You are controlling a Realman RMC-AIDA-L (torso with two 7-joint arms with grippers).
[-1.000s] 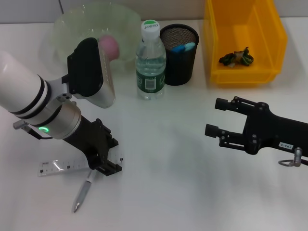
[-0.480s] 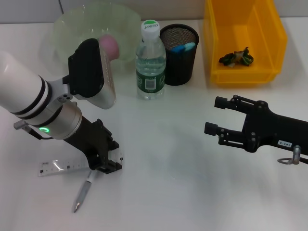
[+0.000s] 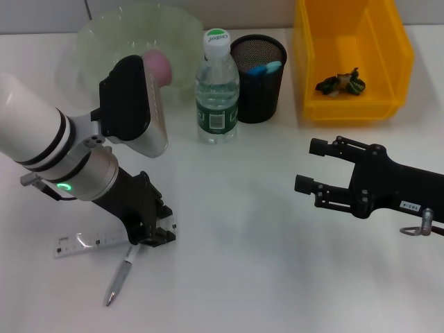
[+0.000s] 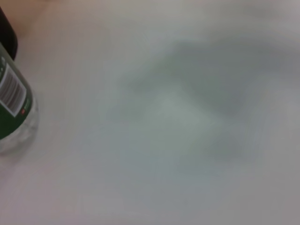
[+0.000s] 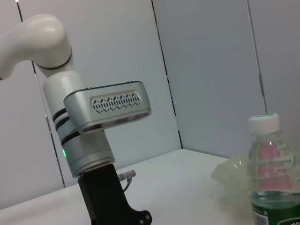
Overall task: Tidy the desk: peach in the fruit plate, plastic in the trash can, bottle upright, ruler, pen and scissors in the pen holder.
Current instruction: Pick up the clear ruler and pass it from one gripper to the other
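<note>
My left gripper (image 3: 157,236) is low on the desk (image 3: 236,229), closing across the right end of the clear ruler (image 3: 83,242), which lies flat. The pen (image 3: 119,276) lies just in front of it. The bottle (image 3: 217,90) stands upright and also shows in the left wrist view (image 4: 11,108) and the right wrist view (image 5: 274,178). The peach (image 3: 159,65) sits in the fruit plate (image 3: 97,41). The blue scissors (image 3: 264,68) stand in the pen holder (image 3: 258,83). Crumpled plastic (image 3: 340,83) lies in the trash can (image 3: 354,104). My right gripper (image 3: 309,166) is open and empty, hovering at the right.
The left arm's silver wrist housing (image 3: 135,104) reaches over the front of the fruit plate. Bottle, pen holder and trash can stand in a row along the back. White desk lies between the two grippers.
My left gripper has drawn its fingers in on the ruler's right end, and the ruler has tilted slightly. The right gripper has barely shifted.
</note>
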